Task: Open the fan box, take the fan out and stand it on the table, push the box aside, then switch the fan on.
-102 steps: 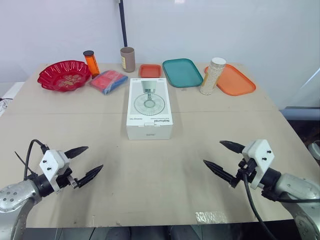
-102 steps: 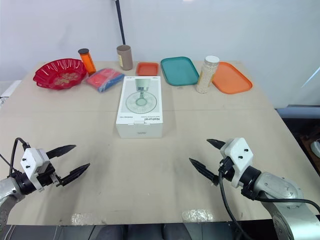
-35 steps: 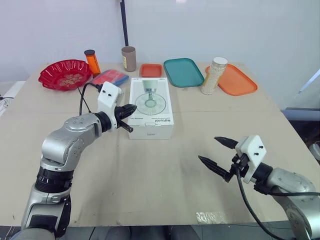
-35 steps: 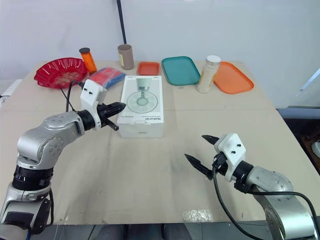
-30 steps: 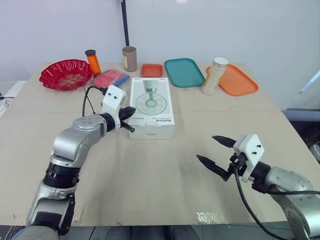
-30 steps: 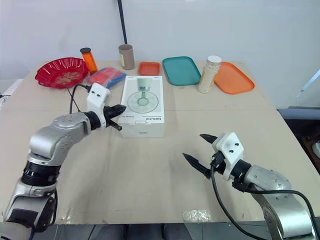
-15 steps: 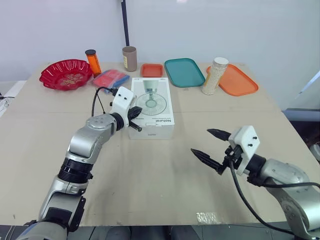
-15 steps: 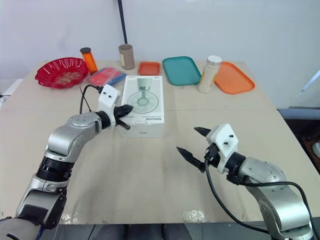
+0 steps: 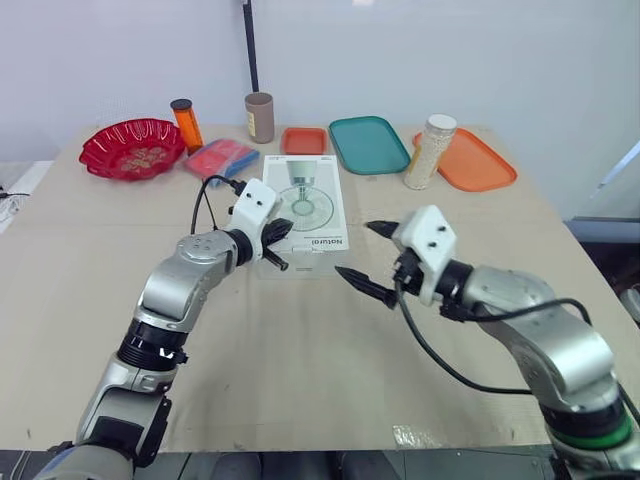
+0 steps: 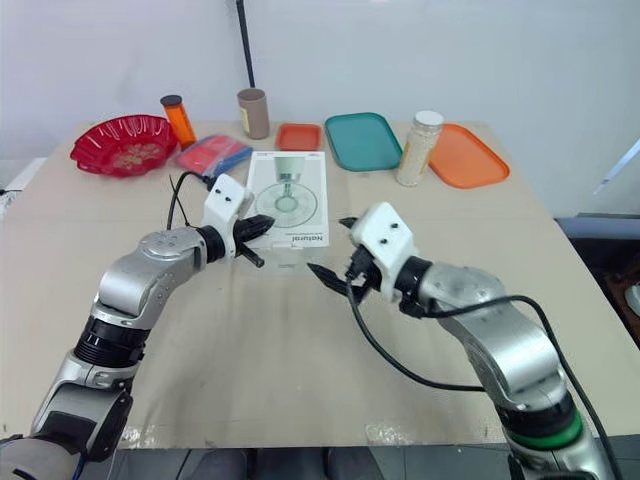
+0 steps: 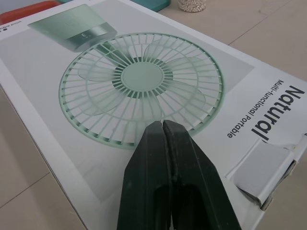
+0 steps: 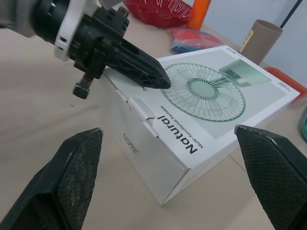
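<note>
**Two claws at the fan box, lid not yet open**

Fan box lies flat mid-table, printed lid up and closed. Its tuck tab sits at the lid's near edge and is not pulled out.

Left gripper: fingers pinched together, holding nothing, tip over the fan print on the left part of the lid. It's on the lid or just above it, can't confirm contact.

Right gripper: spread wide and empty, just beside the box's near-right corner, not touching.

Step in hand, as I read it: open the near end.

How I'd do it:
- Use the left tip as a hold-down, with enough pressure that the box doesn't skate on the table.
- Keep that pressure off the near edge, otherwise it pins the flap we want to lift.
- Bring the right gripper in low at the near end and get one fingertip under the tab lip. Don't try to straddle the whole box.
- Peel toward the near side, slowly. The cardboard is light, so a fast pull likely drags the box instead of freeing the tab.
- If the box slides or tips, stop and reseat the left hold.

Fan is presumably inside; can't see it.
</note>
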Robot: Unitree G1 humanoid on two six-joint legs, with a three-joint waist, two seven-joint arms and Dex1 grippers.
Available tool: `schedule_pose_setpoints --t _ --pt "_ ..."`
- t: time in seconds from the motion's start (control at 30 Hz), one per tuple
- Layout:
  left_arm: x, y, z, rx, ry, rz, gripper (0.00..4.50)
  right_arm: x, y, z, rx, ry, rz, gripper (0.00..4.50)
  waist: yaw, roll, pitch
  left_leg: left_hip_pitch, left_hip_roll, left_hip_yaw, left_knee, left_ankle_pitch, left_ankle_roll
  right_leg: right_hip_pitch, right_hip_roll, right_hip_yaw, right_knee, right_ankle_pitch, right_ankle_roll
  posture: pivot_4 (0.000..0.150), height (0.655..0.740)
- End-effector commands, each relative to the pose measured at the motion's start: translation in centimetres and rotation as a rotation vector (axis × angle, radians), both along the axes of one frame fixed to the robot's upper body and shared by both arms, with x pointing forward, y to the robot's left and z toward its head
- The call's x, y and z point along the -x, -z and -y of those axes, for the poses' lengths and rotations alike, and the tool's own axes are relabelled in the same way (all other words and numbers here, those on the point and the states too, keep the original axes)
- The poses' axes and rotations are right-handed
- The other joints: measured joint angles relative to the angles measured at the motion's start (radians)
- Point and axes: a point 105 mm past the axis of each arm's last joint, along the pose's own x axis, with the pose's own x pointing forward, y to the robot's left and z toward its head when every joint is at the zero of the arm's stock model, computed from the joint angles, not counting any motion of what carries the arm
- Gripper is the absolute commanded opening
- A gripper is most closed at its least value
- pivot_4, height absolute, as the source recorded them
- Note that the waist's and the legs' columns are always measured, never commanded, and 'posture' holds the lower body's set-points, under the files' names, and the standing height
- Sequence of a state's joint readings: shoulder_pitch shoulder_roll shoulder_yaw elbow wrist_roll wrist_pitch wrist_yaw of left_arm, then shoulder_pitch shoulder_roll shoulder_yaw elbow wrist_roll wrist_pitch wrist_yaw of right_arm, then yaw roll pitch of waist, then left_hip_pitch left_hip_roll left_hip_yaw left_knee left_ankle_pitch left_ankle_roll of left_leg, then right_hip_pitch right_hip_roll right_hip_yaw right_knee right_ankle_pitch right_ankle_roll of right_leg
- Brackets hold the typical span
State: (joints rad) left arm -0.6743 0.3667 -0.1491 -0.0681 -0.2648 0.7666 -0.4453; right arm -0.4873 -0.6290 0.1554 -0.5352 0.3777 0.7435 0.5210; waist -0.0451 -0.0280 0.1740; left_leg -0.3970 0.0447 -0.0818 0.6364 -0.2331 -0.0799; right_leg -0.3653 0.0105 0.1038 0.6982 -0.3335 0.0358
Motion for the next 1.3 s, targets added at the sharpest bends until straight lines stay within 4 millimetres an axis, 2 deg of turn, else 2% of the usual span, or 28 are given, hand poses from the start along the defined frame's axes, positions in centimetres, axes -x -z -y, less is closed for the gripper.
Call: schedule_pose_setpoints --t 0.03,0.3,0.57,1.13,1.3 --pt "-0.1 -0.3 -0.2 -0.003 -0.010 0.003 0.08 -1.1 -0.8 -0.4 0.001 0.015 0.044 4.50 0.000 0.000 0.000 0.000 0.000 0.000 0.000 0.000 0.000 0.000 0.000 0.000 0.000 0.000 0.000 0.150 0.7400" --pt "-0.1 -0.1 0.1 0.008 -0.014 -0.002 0.08 -3.0 -0.1 -2.3 0.030 -0.007 0.041 4.50 0.000 0.000 0.000 -0.001 0.000 -0.001 0.000 0.000 0.000 -0.001 0.000 -0.001 0.000 0.000 0.000 0.150 0.7400" --pt "-0.2 -0.1 0.2 0.003 -0.012 0.002 0.08 -3.4 0.8 -3.9 0.030 -0.043 0.030 4.50 0.000 0.000 0.000 -0.002 0.000 -0.001 0.000 0.000 0.000 -0.001 -0.001 -0.002 0.000 0.000 0.000 0.150 0.7400" --pt "0.3 0.3 0.7 0.014 0.007 -0.009 0.08 -5.2 1.0 -3.7 0.047 0.002 0.048 4.50 0.000 0.000 0.000 -0.002 0.000 -0.001 0.000 0.000 0.000 -0.001 -0.001 -0.002 0.000 0.000 0.000 0.150 0.7400" --pt "0.5 1.2 0.6 0.015 0.015 -0.028 0.08 -5.7 0.6 -3.6 0.040 0.020 0.058 4.50 0.000 0.000 0.000 -0.002 0.000 -0.001 0.000 0.000 0.000 -0.001 -0.001 -0.002 0.000 0.000 0.000 0.150 0.7400"
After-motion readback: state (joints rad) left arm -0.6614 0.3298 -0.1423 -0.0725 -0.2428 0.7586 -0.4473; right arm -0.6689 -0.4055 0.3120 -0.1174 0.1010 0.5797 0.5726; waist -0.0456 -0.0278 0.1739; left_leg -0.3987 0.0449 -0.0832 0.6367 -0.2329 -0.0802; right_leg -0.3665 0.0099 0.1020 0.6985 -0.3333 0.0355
